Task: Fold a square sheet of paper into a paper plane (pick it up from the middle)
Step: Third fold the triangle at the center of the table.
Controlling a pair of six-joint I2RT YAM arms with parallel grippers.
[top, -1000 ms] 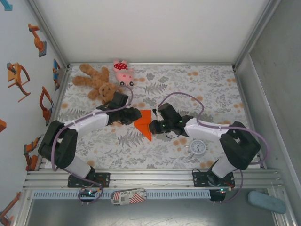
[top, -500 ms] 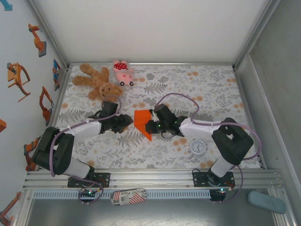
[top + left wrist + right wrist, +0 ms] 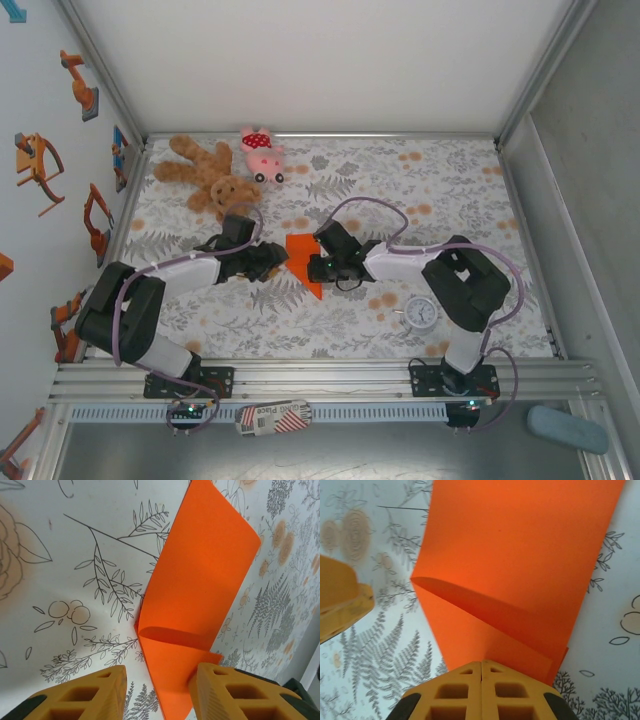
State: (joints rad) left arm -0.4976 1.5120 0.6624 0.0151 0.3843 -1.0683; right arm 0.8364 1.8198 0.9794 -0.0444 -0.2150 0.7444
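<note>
Right wrist view, we see right pincer (image 3: 481, 665) pressed together against the curled square sheet of paper (image 3: 520, 565), left wrist view, left pincer (image 3: 159, 674) parted loosely astride its corner.

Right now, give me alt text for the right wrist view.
A folded sheet of orange paper, one flap curling over, sits over a floral tablecloth. The right claw, fingers shut, presses down on the paper at the bottom of the frame.
</note>
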